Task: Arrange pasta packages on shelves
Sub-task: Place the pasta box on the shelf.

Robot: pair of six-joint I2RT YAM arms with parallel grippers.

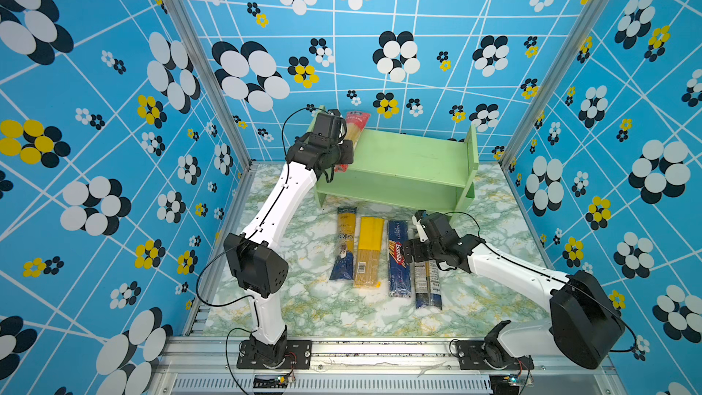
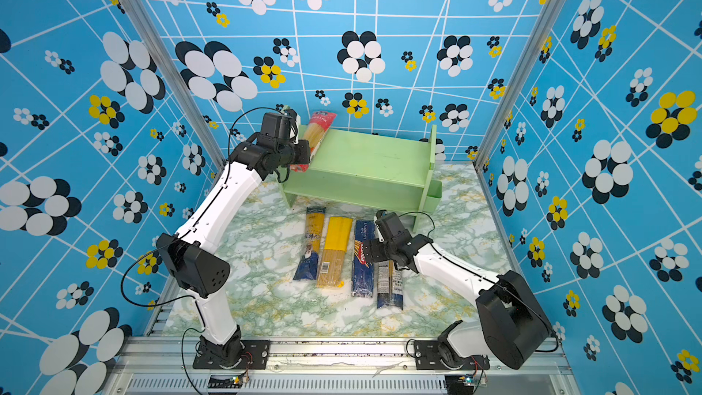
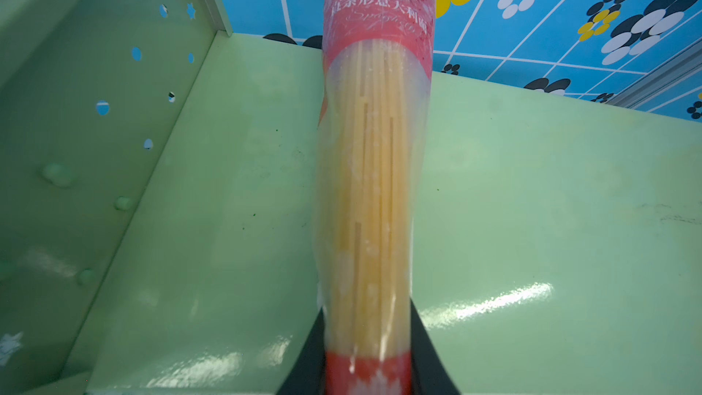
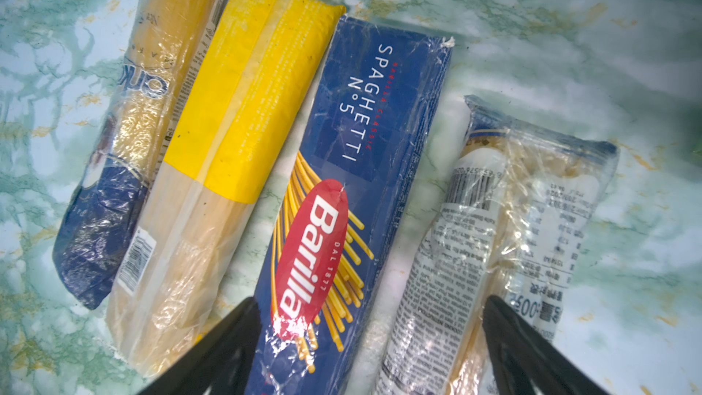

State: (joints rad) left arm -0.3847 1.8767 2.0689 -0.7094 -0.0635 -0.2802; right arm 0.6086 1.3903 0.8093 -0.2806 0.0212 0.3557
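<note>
My left gripper [image 3: 368, 355] is shut on the red end of the red pasta package [image 3: 374, 153], its black jaws pressed on both sides. The package [image 1: 356, 127] slants above the left end of the pale green shelves [image 1: 410, 161], its far end past the back edge. On the marble table in front lie a clear pack with a navy end [image 1: 343, 245], a yellow-topped pack [image 1: 369, 250], a dark blue Barilla pack [image 1: 398, 260] and a clear pack with a navy and white label [image 1: 427, 286]. My right gripper [image 4: 370, 298] hangs open above the Barilla pack [image 4: 361, 184] and the labelled pack [image 4: 513, 241], holding nothing.
The shelf's left side panel [image 3: 95, 108], pierced with small holes, stands close beside the held pack. Blue flowered walls [image 1: 380, 51] enclose the table [image 1: 304, 298] on three sides. The shelf's right panel [image 1: 471, 157] rises just behind my right arm.
</note>
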